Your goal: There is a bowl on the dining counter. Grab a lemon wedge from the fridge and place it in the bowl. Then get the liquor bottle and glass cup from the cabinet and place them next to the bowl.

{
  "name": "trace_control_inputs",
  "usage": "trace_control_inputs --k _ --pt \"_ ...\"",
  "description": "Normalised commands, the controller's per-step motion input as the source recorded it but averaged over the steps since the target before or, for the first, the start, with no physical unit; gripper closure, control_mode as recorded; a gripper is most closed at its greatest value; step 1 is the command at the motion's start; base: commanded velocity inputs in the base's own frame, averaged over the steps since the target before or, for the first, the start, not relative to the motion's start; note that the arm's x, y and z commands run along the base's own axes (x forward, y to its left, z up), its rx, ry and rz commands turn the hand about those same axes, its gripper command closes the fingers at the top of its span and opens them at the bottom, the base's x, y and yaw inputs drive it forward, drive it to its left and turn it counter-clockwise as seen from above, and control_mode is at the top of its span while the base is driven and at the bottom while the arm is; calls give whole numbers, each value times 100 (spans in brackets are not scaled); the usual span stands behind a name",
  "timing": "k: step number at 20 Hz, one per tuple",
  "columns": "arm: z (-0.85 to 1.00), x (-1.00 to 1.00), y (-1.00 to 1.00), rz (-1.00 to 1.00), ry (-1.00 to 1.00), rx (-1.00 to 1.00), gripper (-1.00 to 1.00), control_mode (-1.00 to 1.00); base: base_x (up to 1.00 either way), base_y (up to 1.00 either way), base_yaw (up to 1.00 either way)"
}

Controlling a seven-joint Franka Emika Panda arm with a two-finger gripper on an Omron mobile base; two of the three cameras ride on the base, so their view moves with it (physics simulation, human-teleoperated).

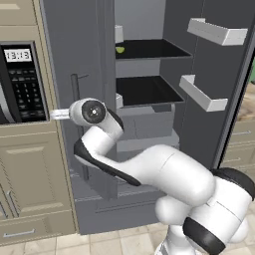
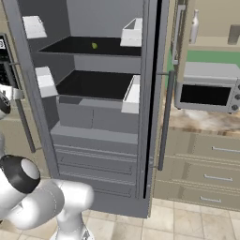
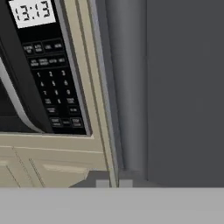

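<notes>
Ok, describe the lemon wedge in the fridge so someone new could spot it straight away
Find the tall grey double-door fridge, standing open. On its upper dark interior shelf, near the middle, sits a small yellow-green lemon wedge. It is the one bright, coloured thing among grey walls and white door shelves.

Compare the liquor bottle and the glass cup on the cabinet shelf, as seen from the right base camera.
The liquor bottle is pale and slim with a narrow neck; the glass cup is greyish, squat and straight-sided. The bottle stands taller than the cup. The bottle is at the shelf's left, the cup at its right, apart. Both stand upright in the open cabinet, above the toaster oven.
</notes>
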Motion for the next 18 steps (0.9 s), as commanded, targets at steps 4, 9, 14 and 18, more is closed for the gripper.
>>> trace_control_inputs --k 4,9,14,18 --pt "34 -97 32 7 -1 0 -100 -100 0 0 0" --pt "37 -100 -90 0 -6 0 -100 -100 0 0 0" --pt "35 -75 -100 -2 0 -3 -100 -100 0 0 0" --pt "27 2 -100 -3 0 -5 -100 -100 0 0 0"
